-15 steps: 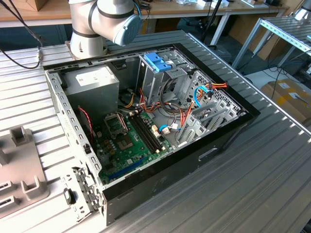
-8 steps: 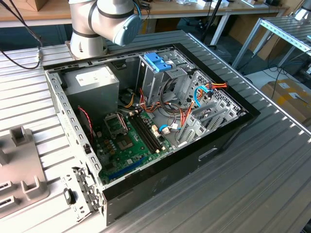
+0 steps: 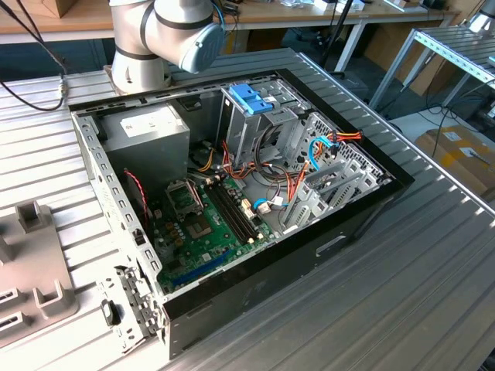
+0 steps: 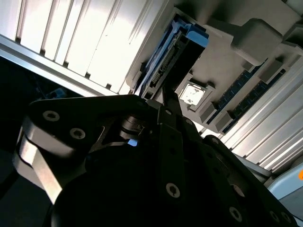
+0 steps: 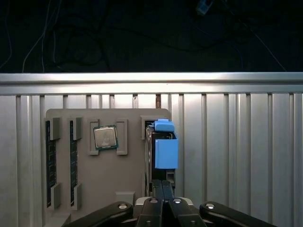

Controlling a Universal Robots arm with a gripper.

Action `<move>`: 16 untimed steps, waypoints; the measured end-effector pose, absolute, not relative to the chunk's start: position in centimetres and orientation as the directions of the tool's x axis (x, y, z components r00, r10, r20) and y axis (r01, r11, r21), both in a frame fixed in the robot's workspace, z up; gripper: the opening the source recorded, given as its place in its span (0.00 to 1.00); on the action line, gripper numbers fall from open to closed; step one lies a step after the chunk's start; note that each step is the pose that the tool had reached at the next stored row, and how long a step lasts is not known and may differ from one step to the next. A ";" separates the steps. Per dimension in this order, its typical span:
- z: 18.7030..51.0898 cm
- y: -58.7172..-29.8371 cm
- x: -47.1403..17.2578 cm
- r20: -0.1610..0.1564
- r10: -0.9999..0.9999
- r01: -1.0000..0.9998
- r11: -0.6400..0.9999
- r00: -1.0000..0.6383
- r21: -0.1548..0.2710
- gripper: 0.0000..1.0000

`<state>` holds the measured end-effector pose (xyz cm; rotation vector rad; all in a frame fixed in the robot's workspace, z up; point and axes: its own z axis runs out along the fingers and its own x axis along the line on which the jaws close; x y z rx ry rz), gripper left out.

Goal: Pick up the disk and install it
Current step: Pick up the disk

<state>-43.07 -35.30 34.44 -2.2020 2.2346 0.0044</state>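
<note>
gripper (image 5: 163,186): we see its fingers clenched together, empty | disk (image 5: 163,152): on edge in the grey holder (image 5: 109,177), just ahead of our fingertips | processor chip (image 5: 105,137): beyond fingertips, beside disk

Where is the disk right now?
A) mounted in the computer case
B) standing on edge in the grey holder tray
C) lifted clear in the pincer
B: in the first wrist view the disk stands on edge in a slot of the holder tray, near the processor chip.
</note>
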 end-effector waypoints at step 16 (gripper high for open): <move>34.4 -35.3 -43.1 -0.005 -1.000 -1.000 0.015 -0.015 -0.001 0.54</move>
